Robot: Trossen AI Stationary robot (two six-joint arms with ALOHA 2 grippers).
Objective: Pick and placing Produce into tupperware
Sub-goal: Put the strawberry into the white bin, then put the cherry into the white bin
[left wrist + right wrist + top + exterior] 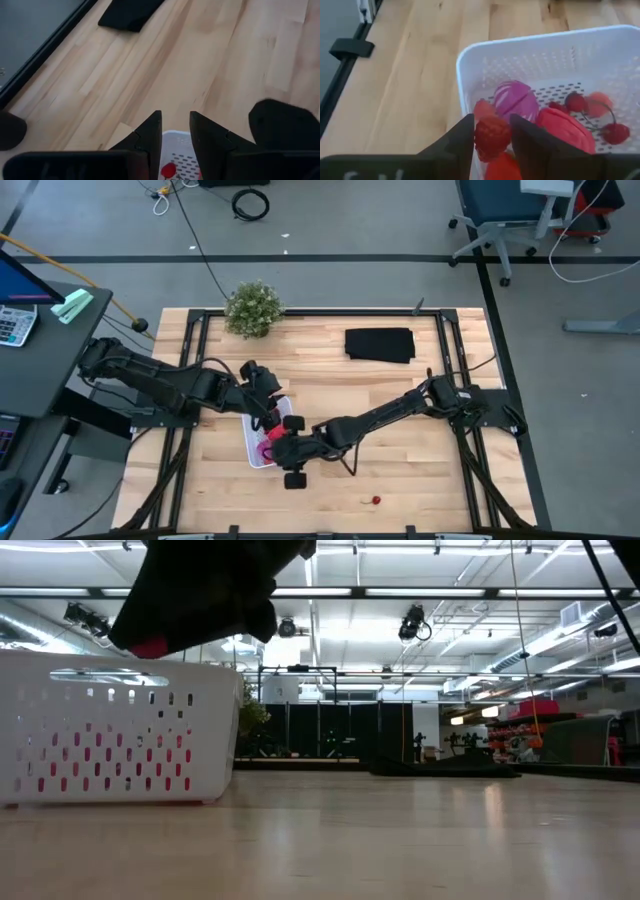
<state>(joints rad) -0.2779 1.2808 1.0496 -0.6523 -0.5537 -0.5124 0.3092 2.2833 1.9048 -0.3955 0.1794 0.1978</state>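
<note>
The white tupperware point(252, 450) stands on the table left of centre. It holds a purple-magenta ball point(516, 99), a larger red oblong point(566, 131), cherries point(615, 133) and other small red produce. My right gripper point(492, 139) hangs over the tupperware's near end point(280, 440), shut on a small bumpy red berry point(492, 136). In the low view a dark gripper with a red piece point(150, 647) hangs above the tupperware point(120, 730). My left gripper point(176, 134) hovers above the far end point(268, 393), open, with nothing between its fingers. One red piece point(376, 501) lies on the table near the front edge. My right gripper pinches the red berry by its two sides point(479, 137) between its two fingers. The fingers slant down from the table's right side. The berry is lifted clear, above the produce at the tupperware's near end.
A bushy green plant point(252, 308) stands at the far left of the table. A flat black cloth point(380, 345) lies at the far right. Bare wood lies to the right of the tupperware and along the front edge.
</note>
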